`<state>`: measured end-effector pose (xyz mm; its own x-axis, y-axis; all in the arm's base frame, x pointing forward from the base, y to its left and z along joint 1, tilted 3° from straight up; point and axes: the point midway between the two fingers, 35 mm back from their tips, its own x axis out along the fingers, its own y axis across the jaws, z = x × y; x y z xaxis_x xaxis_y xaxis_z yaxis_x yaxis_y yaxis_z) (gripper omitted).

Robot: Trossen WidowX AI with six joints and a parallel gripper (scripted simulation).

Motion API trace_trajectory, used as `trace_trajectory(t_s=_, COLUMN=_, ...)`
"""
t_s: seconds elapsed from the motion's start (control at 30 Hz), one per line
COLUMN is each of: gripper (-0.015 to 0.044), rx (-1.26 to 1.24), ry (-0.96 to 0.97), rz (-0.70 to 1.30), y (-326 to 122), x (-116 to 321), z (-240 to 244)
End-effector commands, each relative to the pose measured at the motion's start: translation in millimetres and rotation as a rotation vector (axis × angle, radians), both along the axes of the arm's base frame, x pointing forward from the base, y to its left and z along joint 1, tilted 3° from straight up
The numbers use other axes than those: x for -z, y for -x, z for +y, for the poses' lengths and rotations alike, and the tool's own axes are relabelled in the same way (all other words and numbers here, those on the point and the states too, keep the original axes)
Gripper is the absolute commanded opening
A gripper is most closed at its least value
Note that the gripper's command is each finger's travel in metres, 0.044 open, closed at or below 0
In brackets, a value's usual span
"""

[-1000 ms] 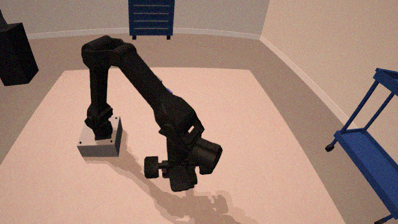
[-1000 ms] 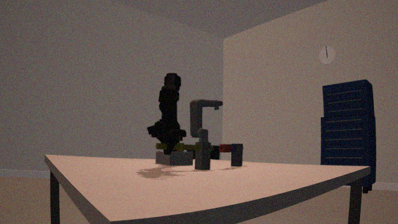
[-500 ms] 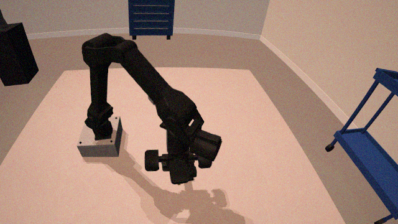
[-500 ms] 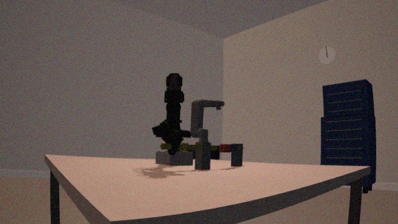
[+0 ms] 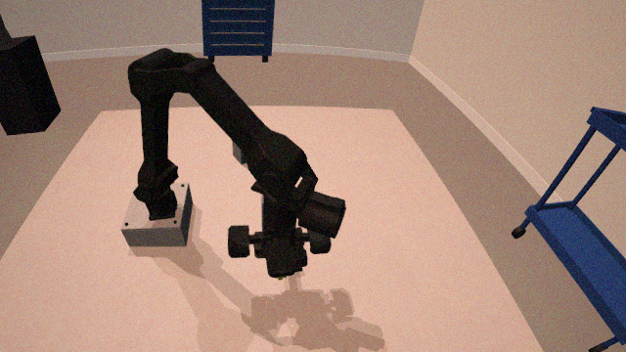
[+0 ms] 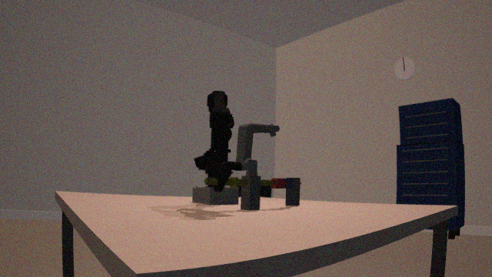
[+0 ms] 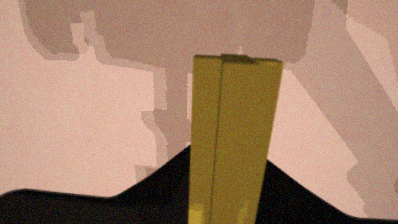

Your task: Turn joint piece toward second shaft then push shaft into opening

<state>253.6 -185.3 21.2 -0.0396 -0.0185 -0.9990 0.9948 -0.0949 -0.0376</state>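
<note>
My gripper (image 5: 286,274) (image 6: 220,185) (image 7: 220,151) is shut on the yellow second shaft; its black fingers are on both sides near the shaft's outer end. The yellow shaft (image 6: 234,181) (image 7: 240,110) runs level through the top of the near grey block (image 6: 250,196) and comes out beyond it. There it reaches a red part (image 6: 278,183), which looks in line with it. The red part adjoins the other block (image 6: 293,195) (image 5: 238,153), bluish at its top. Joint piece, hinges and opening are too small and dark to tell apart. The arm hides most of this in the top view.
The arm's grey base box (image 5: 154,237) (image 6: 215,195) stands on the pale table (image 5: 416,274) (image 6: 269,238). A grey bent arm-like shape (image 6: 246,140) rises behind the near block. A blue cart (image 5: 577,244) and blue drawer cabinets (image 5: 238,29) (image 6: 430,165) stand off the table.
</note>
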Motion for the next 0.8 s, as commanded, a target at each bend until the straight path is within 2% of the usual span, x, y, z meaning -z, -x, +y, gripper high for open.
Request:
trace_trajectory(t_s=0.0, gripper=0.0000, rx=0.002, ry=-0.005, rz=-0.005, y=-0.8, x=0.8, z=7.2)
trace_trajectory(t_s=0.77, gripper=0.0000, rx=0.002, ry=-0.008, rz=-0.005, y=-4.4, x=1.6, z=43.8)
